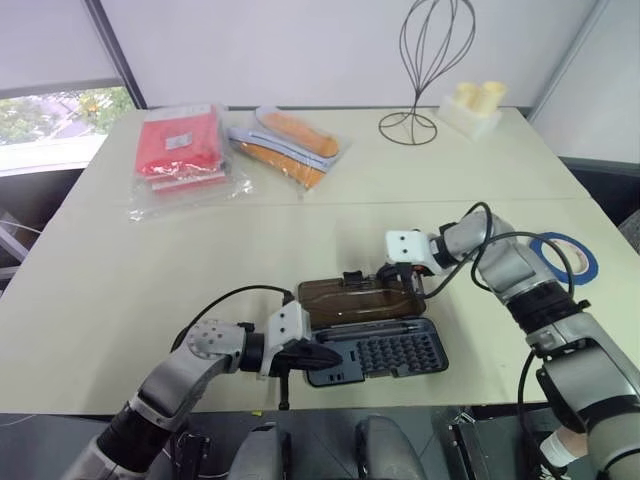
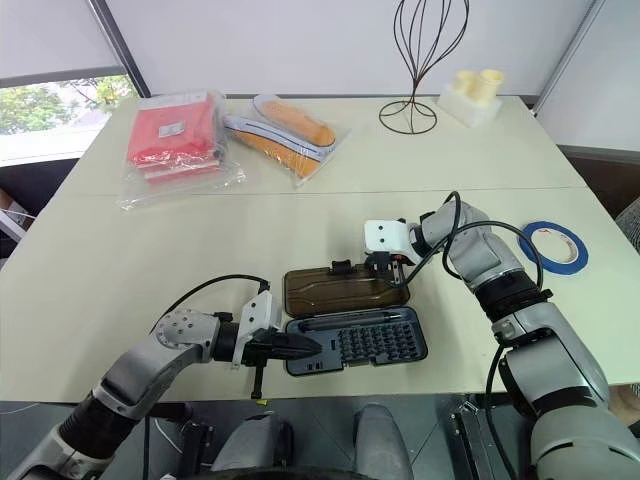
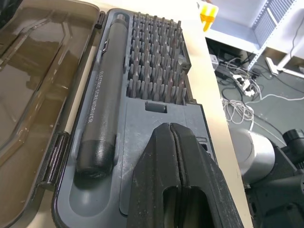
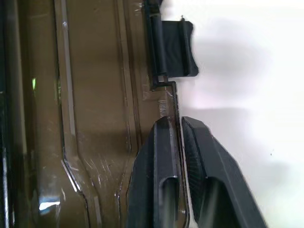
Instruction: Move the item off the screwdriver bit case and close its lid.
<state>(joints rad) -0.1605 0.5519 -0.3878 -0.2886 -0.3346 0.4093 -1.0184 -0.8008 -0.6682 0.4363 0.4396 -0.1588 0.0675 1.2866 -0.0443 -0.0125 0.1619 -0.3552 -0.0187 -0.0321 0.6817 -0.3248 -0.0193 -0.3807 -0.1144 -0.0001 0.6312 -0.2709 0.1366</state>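
The screwdriver bit case (image 1: 385, 352) lies open near the table's front edge, showing rows of bits (image 3: 156, 66) and a dark electric screwdriver (image 3: 102, 109). Its smoky-brown lid (image 1: 345, 298) lies flat on the table behind the base. My right gripper (image 4: 178, 126) is shut on the lid's far edge, just beside the black latch tab (image 4: 173, 47). My left gripper (image 1: 332, 355) is shut with nothing between its fingers, and its tips rest over the left end of the case's base. The item, a blue tape roll (image 1: 565, 257), lies on the table to the right, apart from the case.
At the back left lie a red wrapped packet (image 1: 178, 145) and an orange one (image 1: 290, 140). A black wire stand (image 1: 425, 60) and a white block with pale yellow cylinders (image 1: 472, 108) stand at the back right. The case sits close to the table's front edge.
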